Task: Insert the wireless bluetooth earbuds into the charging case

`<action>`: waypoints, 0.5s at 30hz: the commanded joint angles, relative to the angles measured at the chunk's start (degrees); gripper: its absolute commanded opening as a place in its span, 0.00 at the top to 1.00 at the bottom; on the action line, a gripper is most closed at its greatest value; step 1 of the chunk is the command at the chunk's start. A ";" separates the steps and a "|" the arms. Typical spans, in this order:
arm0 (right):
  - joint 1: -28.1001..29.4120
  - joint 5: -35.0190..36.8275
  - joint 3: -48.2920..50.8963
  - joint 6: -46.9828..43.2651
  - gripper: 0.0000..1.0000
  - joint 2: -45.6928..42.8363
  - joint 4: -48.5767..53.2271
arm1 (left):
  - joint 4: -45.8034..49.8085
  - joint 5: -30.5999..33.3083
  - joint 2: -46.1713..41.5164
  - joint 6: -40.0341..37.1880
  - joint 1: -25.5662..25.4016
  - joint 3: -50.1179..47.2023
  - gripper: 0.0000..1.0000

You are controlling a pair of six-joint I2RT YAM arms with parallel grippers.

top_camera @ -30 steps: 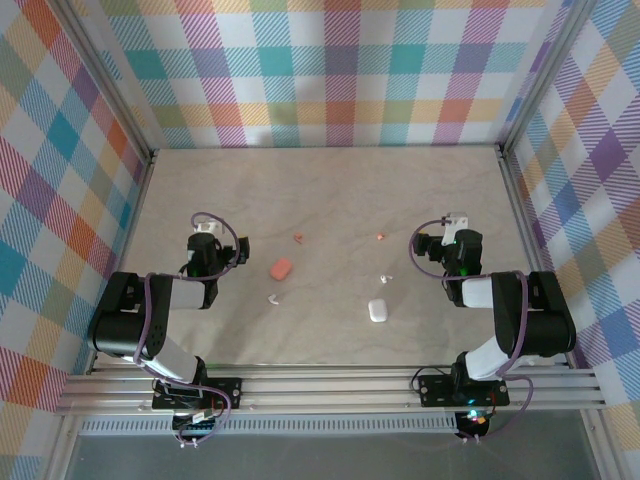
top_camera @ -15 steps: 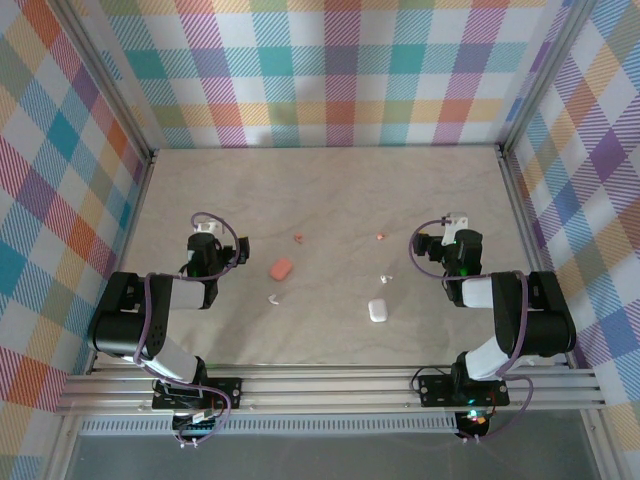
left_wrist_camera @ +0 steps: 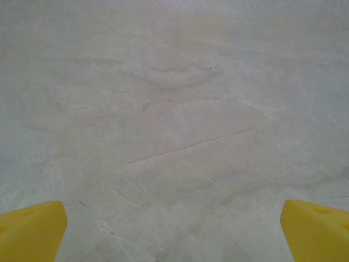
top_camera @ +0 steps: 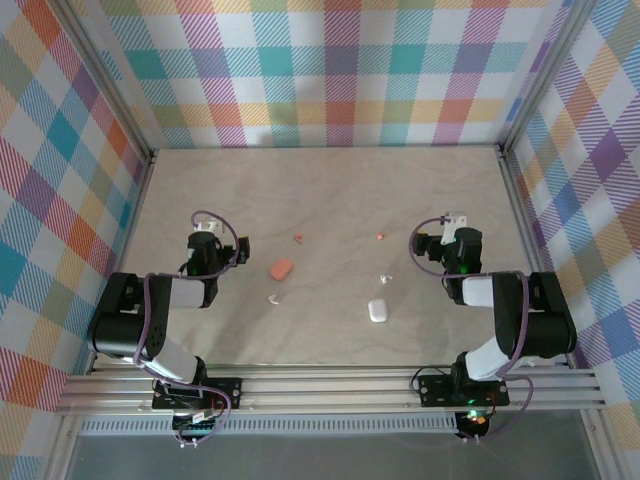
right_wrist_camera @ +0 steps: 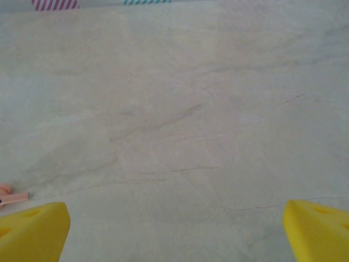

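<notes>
The left gripper (left_wrist_camera: 173, 233) hovers over the pale marbled worktop (top_camera: 330, 185) with its yellow fingertips spread wide and nothing between them. Off to its right and slightly back toward the arm bases lies the reddish-orange pebble-shaped plastic case (top_camera: 281, 269). A tiny white plastic earbud (top_camera: 271, 298) sits further back still, and a tiny reddish-orange plastic earbud (top_camera: 299, 237) lies about level with that gripper, beyond the case. Further right, a second reddish-orange earbud (top_camera: 380, 237) lies to the left of the right gripper (right_wrist_camera: 174, 232). In the right wrist view it shows just ahead of the left fingertip. A second white earbud (top_camera: 386, 279) and the white pebble-shaped plastic case (top_camera: 377, 310) lie to that gripper's left and back toward its base. The right gripper is also spread wide and empty. No earbud is in a case yet, so the step in hand looks like the first reach. Each bud is small and lies flat, so the fingertips should come down almost to the worktop with the bud centred between them, then close gently to avoid flicking it away. Pair each bud with the case of its colour (whether either lid is open is too small to tell).
</notes>
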State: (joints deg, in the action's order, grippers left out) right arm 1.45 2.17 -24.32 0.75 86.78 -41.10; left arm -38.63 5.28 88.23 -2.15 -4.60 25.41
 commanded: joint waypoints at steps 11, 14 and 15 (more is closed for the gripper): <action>5.73 6.25 -23.70 10.05 0.00 -11.33 56.27 | 33.92 -14.87 -6.00 9.30 -2.39 22.87 0.09; 12.38 5.60 -26.54 14.40 0.03 -10.69 69.78 | 40.43 -17.57 -4.10 8.77 -7.82 27.28 0.13; 15.33 4.77 -27.17 16.34 0.05 -10.76 73.63 | 42.50 -17.23 -3.54 8.13 -9.64 28.04 0.13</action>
State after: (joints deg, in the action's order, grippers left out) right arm 11.11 7.01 -49.67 10.61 75.33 11.40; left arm -7.31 -6.02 82.96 5.37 -9.56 51.05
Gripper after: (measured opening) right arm 0.967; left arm 0.876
